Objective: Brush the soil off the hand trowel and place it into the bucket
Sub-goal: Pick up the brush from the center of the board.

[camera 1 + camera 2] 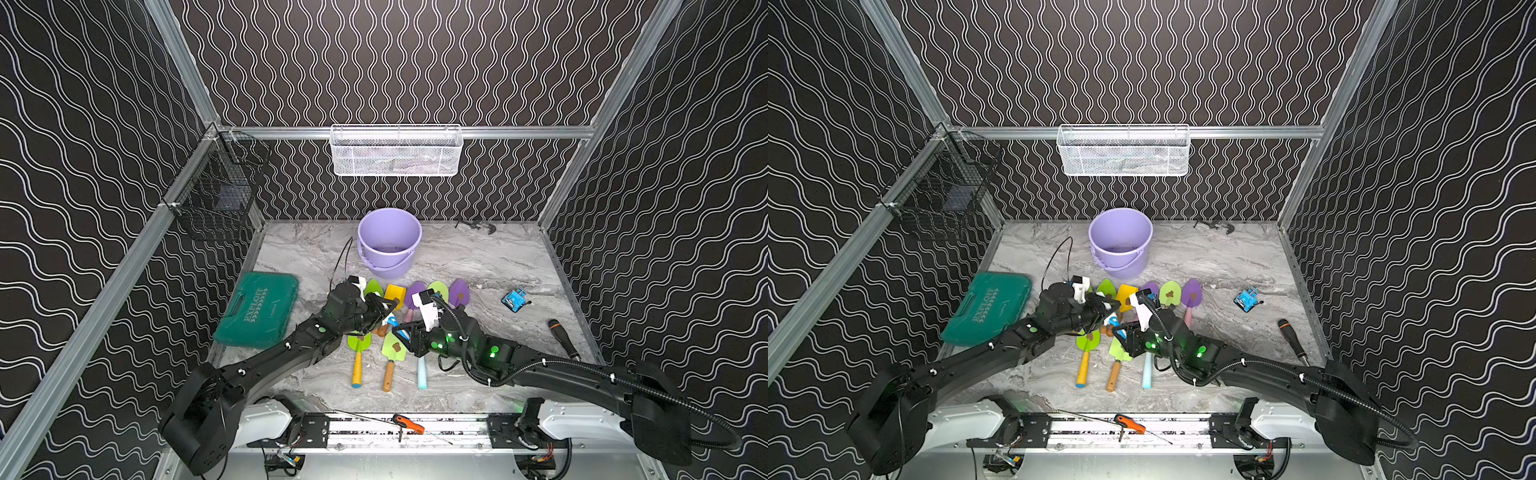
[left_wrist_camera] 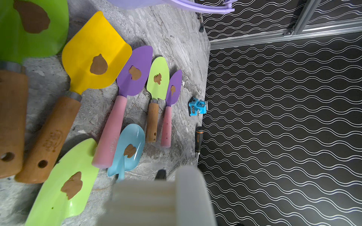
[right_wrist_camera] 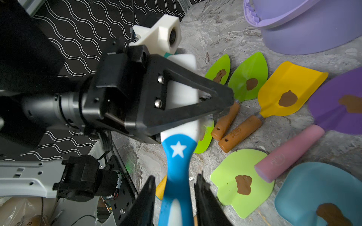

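While both arms meet over the middle of the marble table (image 1: pixel 478 257), L gripper (image 3: pixel 221 103) is clamped tight on the white head of a brush (image 3: pixel 179 150), bristles pointing down twd the trowels. R gripper (image 3: pixel 175 176) sits at the brush's blue star-marked handle w/ jaws part-open, one finger each side. Thin gaps show on both sides in the R wrist view, so no grip there that I can see. Trowels all lie flat on the table in two rough rows btwn arms and bucket (image 1: pixel 388 272). Far row incl. yellow trowel (image 3: pixel 293 78) and purple trowel (image 2: pixel 141 56), handles pointing twd robot. Near row incl. light-green trowel (image 3: pixel 231 170) and blue trowel (image 3: pixel 313 185). Every blade in view carries a brown patch of soil (image 3: pixel 288 98), approx mid-blade. Bristle tips hang just beside a lime-green blade in near row; touching or not, can't tell, L gripper's finger blocks it. Bucket stands upright at back centre, well apart from both grippers, just beyond the far-row blade tips, bail handle down over its front wall. Off to robot's L: green tool case (image 1: pixel 257 309). To its R: small blue gadget (image 1: pixel 515 299) and black-handled screwdriver (image 1: pixel 561 338).
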`<state>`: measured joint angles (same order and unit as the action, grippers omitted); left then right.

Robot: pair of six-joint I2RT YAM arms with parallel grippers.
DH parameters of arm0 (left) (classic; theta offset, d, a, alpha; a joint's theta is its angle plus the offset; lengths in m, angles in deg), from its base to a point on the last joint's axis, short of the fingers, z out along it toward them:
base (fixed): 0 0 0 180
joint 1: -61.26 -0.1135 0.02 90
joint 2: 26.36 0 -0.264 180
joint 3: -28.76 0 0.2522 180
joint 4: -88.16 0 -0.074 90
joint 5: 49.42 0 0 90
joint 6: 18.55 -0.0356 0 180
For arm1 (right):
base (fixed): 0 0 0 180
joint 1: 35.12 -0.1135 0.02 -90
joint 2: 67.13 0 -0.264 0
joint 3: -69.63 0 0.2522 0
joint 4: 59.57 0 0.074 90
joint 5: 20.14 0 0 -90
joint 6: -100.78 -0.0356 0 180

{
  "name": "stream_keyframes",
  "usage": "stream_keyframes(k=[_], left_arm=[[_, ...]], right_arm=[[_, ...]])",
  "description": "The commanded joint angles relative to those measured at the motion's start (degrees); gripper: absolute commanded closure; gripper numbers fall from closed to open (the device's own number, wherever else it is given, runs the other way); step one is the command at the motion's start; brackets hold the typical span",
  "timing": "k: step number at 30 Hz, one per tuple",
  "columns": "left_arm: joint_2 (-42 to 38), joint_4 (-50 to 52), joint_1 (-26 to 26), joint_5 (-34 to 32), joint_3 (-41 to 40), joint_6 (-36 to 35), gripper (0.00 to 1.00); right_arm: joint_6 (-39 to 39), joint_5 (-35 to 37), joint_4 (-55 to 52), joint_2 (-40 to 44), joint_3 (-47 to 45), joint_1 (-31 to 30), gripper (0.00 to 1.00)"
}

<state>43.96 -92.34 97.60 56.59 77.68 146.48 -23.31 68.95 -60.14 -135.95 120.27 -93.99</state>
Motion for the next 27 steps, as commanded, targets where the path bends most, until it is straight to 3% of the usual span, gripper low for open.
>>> stream_keyframes(k=[1, 14, 27], left_arm=[[0.2, -2.7, -0.2, 0.5, 0.1, 0.7, 0.96], [-1.3, -2.9, -0.1, -1.2, -1.4, 1.5, 0.97], [-1.1, -4.6, -0.1, -1.7, -2.0, 2.4, 0.98]], right_arm=[[-1.0, -0.9, 2.3, -0.6, 0.6, -0.1, 0.65], [-2.5, -2.5, 3.5, 0.1, -0.8, -0.2, 0.62], [-2.2, -2.8, 5.0, -1.4, 0.4, -0.4, 0.64]])
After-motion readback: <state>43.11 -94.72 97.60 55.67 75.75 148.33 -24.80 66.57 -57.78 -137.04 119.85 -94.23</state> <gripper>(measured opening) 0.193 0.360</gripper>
